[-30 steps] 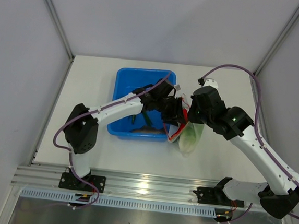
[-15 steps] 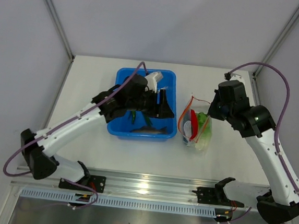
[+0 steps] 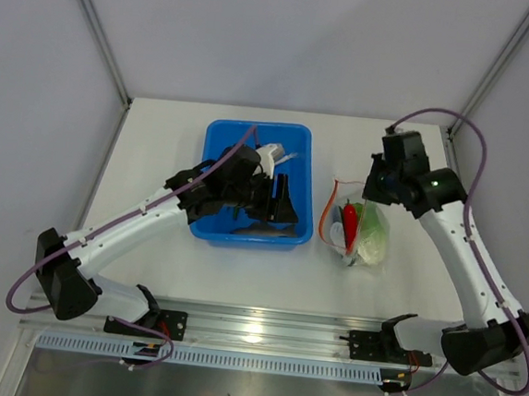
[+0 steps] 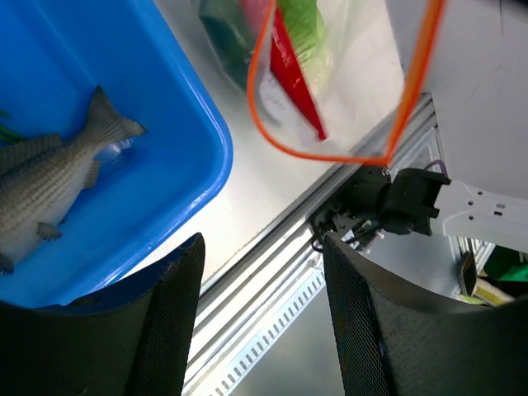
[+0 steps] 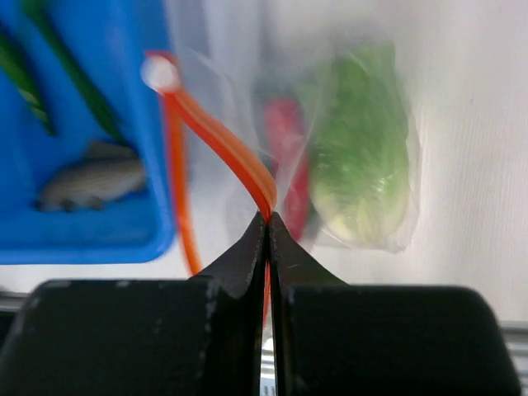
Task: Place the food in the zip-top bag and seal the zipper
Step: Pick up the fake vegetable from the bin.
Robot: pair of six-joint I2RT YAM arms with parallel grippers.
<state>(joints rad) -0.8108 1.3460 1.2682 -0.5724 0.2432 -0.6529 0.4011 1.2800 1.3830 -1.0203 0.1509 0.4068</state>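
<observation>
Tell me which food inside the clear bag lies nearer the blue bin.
The red chili: within the bag it lies on the side toward the blue bin, while the green cabbage sits beyond it.

Left gripper (image 4: 261, 313) withdrew from zip-top bag (image 3: 366, 239) over bin (image 3: 211, 152).

The left arm (image 3: 142, 220) and the right arm (image 3: 470, 267) are both showing white casings running between chunky black joint housings. A thin purple cable (image 3: 18, 278) is trailing along the left arm, and another purple cable (image 3: 439, 110) is running along the right one. A small green light (image 3: 435, 183) is glowing on the right arm's upper black housing. The left claw (image 4: 262, 247) is showing broad black fingers (image 4: 169, 322) with a fine mesh texture. The right claw (image 5: 268, 219) is showing smooth black fingers (image 5: 235, 264) tapering to thin tips.
</observation>
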